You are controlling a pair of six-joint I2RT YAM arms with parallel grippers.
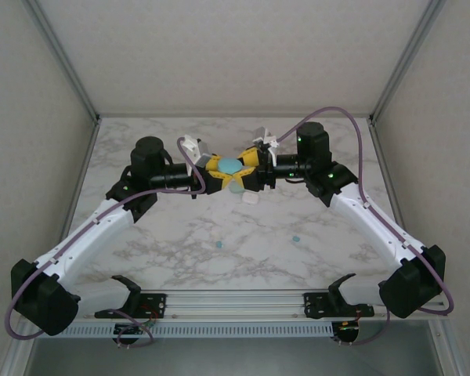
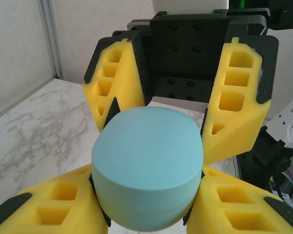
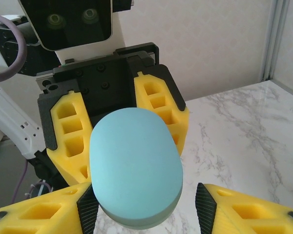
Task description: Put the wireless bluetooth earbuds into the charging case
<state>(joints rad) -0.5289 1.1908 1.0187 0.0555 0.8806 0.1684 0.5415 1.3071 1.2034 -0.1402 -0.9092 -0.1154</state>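
A teal-blue charging case [image 1: 230, 166], closed and pebble-shaped, hangs above the table's middle between both grippers. My left gripper [image 2: 146, 217] is shut on it, with a yellow finger [image 2: 53, 209] pressed to each side of its lower half. My right gripper [image 3: 146, 212] is open around the case [image 3: 134, 165]: its left pad [image 3: 88, 207] stands next to the case and its right pad [image 3: 205, 204] stands clear of it. Two tiny teal earbuds [image 1: 296, 237] [image 1: 218, 244] lie on the marble nearer the arm bases.
A small pale object [image 1: 251, 199] lies on the marble table [image 1: 164, 243] just below the meeting grippers. Both arms reach in from the near corners. Grey walls and metal frame posts [image 1: 63, 59] bound the table on three sides.
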